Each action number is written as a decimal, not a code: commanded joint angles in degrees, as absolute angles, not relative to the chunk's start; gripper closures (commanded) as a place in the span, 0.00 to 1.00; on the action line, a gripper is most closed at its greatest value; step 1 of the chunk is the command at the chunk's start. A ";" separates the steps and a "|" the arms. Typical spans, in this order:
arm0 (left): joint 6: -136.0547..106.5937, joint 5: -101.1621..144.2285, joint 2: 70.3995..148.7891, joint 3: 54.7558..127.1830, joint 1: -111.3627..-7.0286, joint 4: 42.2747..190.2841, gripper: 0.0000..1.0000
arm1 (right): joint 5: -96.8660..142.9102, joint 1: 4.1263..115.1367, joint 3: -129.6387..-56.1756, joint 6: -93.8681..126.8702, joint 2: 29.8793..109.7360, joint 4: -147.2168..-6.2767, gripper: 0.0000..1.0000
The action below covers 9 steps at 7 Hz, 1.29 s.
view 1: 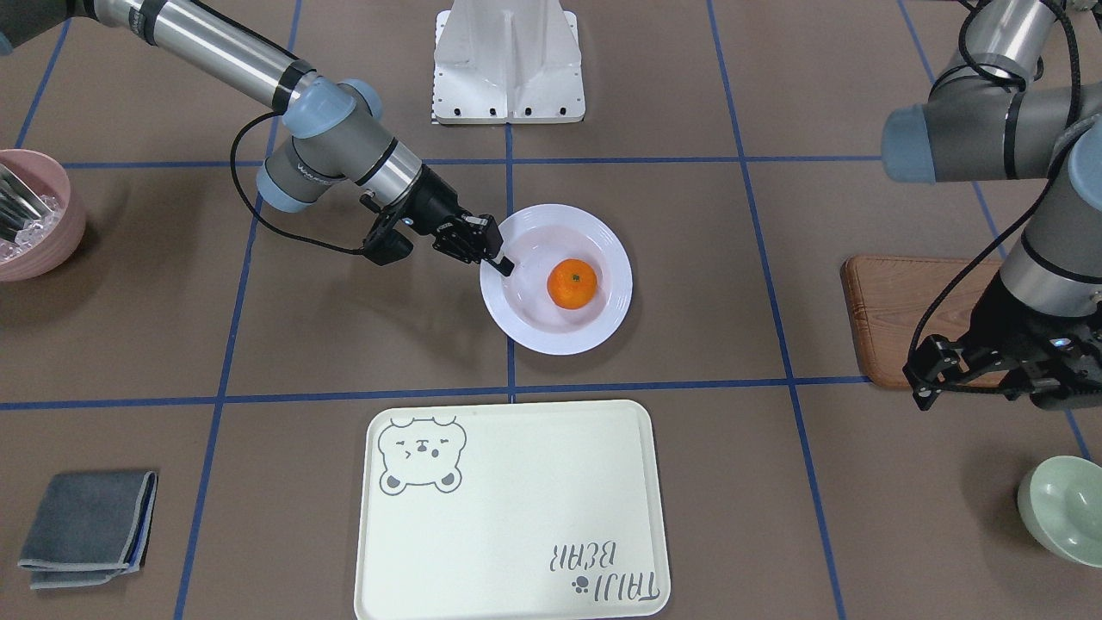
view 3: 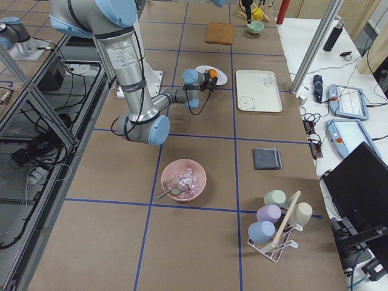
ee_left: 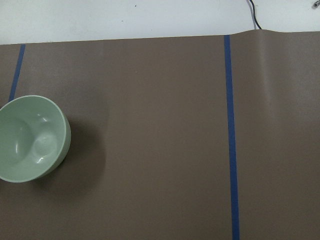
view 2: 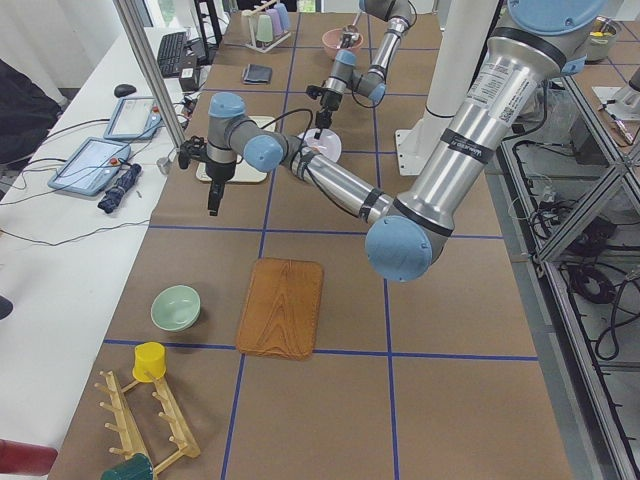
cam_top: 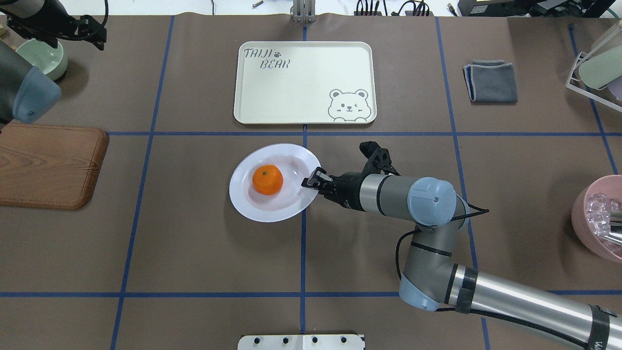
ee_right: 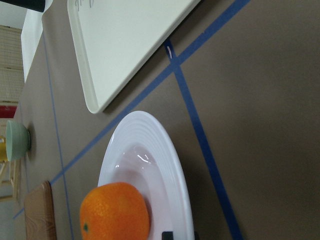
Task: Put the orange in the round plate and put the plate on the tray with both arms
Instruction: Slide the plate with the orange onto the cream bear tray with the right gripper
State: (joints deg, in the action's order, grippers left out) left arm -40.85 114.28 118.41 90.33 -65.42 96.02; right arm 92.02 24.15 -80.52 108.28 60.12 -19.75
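On the round plate (view 1: 607,323) rim the right gripper (view 1: 503,262) fingers (view 1: 508,268) pinch tight, the orange (view 1: 572,283) apart at centre.

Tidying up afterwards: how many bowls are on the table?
2. A pale-green bowl sits near the brown wooden board; a pink bowl holding clear pieces sits at the table's opposite end. Others may be hidden.

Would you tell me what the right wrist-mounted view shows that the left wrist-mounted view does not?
Only the right wrist view shows the small bright-orange mandarin sitting in the glossy white round plate, the pale cream rectangular tray and a brown wooden board's corner. Only the left wrist view shows a black cable beyond the table cover. Both show the pale-green bowl and blue tape lines.
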 commanded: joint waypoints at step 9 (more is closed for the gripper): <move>-40.87 114.26 117.95 90.35 -66.36 95.71 0.01 | 87.26 38.41 -56.43 116.89 44.56 -22.76 1.00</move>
